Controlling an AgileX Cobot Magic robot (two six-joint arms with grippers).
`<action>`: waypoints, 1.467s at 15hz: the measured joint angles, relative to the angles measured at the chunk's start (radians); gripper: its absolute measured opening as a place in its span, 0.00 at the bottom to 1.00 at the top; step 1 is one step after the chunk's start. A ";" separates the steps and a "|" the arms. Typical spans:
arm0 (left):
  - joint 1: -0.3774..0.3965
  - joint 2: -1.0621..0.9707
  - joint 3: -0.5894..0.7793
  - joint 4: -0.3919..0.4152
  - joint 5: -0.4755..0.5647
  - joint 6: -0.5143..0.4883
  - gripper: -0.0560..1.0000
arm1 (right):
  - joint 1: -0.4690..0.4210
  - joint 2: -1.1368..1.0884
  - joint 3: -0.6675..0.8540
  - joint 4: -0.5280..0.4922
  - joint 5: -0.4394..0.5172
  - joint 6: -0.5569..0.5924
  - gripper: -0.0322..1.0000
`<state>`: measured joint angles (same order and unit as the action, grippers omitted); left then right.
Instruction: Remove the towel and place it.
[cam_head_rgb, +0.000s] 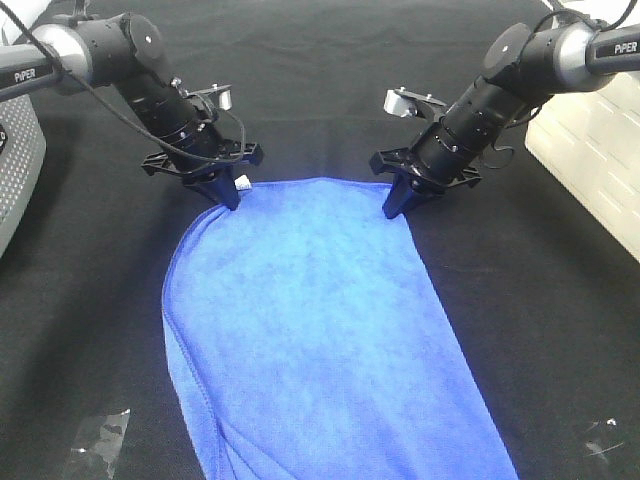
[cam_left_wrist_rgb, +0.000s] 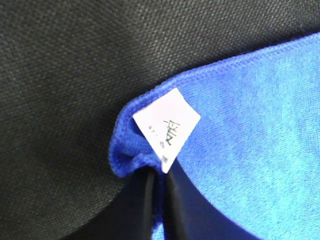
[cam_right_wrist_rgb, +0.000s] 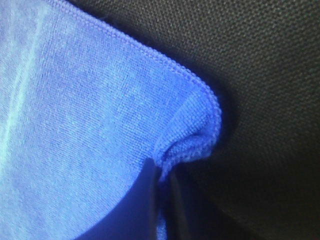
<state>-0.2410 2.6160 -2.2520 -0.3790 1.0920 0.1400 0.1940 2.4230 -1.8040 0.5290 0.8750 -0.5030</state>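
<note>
The royal-blue towel (cam_head_rgb: 310, 330) lies spread over the black cloth, running from the middle of the exterior high view to its near edge. My left gripper (cam_head_rgb: 229, 199) is shut on the towel's far left corner, where the small white tag (cam_left_wrist_rgb: 167, 127) sticks out right beside the pinched fold. My right gripper (cam_head_rgb: 393, 208) is shut on the far right corner; in the right wrist view the stitched hem (cam_right_wrist_rgb: 200, 135) bunches between the dark fingers (cam_right_wrist_rgb: 150, 200). Both corners are pinched low, close to the cloth.
A black cloth sheet (cam_head_rgb: 320, 90) covers the table. A grey perforated box (cam_head_rgb: 15, 170) stands at the left edge and a white crate (cam_head_rgb: 590, 140) at the right. Bits of clear tape (cam_head_rgb: 100, 435) lie at the near left and near right (cam_head_rgb: 605, 435).
</note>
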 joint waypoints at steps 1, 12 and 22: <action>0.000 0.000 0.000 0.015 0.000 0.000 0.07 | 0.000 -0.006 0.001 -0.020 -0.002 -0.012 0.04; -0.010 0.002 -0.180 0.155 -0.082 0.070 0.06 | 0.011 -0.048 -0.076 -0.180 -0.217 -0.112 0.04; -0.010 0.014 -0.194 0.111 -0.367 0.229 0.06 | 0.011 -0.049 -0.084 -0.339 -0.495 -0.114 0.04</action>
<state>-0.2510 2.6300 -2.4460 -0.2680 0.7250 0.3690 0.2050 2.3740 -1.8880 0.1900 0.3800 -0.6170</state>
